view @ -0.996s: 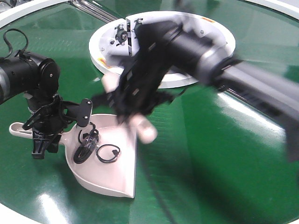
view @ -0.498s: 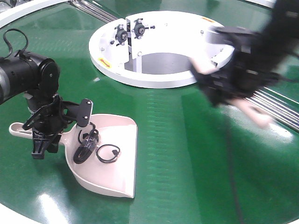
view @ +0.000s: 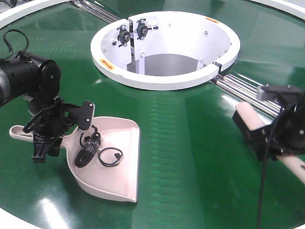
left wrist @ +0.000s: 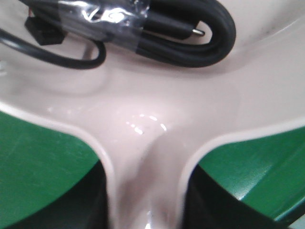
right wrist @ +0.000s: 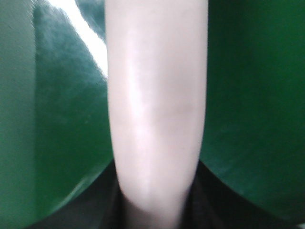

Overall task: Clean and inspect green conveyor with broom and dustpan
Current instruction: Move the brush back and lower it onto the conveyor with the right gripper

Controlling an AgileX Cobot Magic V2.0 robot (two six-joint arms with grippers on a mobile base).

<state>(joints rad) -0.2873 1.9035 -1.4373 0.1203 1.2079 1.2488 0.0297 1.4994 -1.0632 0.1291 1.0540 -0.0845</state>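
Left jaws clamp the dustpan [view: 119, 186] handle; right jaws grip the broom [view: 247, 114]. Tilting could spill the cable [left wrist: 190, 47] ahead.

no readable text anywhere. yellow stickers [view: 104, 62] on the white hub [view: 167, 82] rim, print too small to read.

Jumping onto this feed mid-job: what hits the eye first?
The big white ring-shaped hub sits top centre on the glossy green conveyor. Lower left, the pale dustpan lies on the belt with coiled black cables in it, and the left gripper is clamped on its handle. At the right edge, the right gripper holds the broom at a tilt.
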